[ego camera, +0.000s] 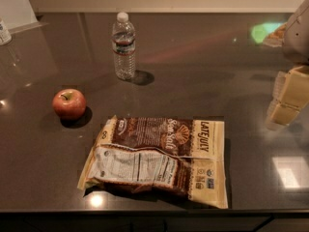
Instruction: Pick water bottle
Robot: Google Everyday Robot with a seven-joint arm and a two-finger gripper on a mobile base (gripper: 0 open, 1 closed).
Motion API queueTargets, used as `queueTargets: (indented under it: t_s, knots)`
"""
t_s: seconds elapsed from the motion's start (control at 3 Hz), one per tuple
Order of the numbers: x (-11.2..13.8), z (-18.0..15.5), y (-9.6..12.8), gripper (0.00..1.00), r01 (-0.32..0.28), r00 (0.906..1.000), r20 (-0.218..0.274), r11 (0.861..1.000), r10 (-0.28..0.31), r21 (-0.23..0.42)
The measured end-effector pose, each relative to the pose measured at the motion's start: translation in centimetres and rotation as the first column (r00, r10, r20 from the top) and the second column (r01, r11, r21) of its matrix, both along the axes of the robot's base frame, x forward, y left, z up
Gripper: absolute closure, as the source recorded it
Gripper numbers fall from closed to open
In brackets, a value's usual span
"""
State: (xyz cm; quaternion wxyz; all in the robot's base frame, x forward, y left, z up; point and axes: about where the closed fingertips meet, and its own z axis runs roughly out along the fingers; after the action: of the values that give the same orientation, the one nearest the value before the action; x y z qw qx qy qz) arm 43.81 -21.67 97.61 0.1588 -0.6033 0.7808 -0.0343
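- Dark glossy worktop (227, 66) carries all items; lamp glare shows on its surface.
- Small clear ribbed plastic water bottle (124, 47) with white cap and narrow dark label band: upright, far centre-left of the worktop, touching nothing.
- Round red apple (69, 104): nearer the camera and left of the bottle, apart from it.
- Crumpled brown-and-cream snack bag (157, 161): lying flat at the near edge, just right of the apple and not touching it.
- Small white-labelled container (3, 32): cut off at the far left edge.
- Pale yellow pincer (286, 103): at the right edge, above the worktop, well apart from the bottle, holding nothing visible; open or closed, cannot tell.
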Motion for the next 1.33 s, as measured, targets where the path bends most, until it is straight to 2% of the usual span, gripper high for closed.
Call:
queueTargets:
  t_s: [0.33, 0.67, 1.33]
  knots:
    - [0.0, 0.0, 0.0, 0.0, 0.0, 1.0, 0.0, 1.0, 0.0, 0.0]
    - [1.5, 0.1, 0.6, 0.0, 0.012, 0.9996, 0.023, 0.999, -0.013, 0.045]
    - [8.0, -0.6, 2.2, 0.0, 0.013, 0.9952, 0.093, 0.984, -0.03, 0.179]
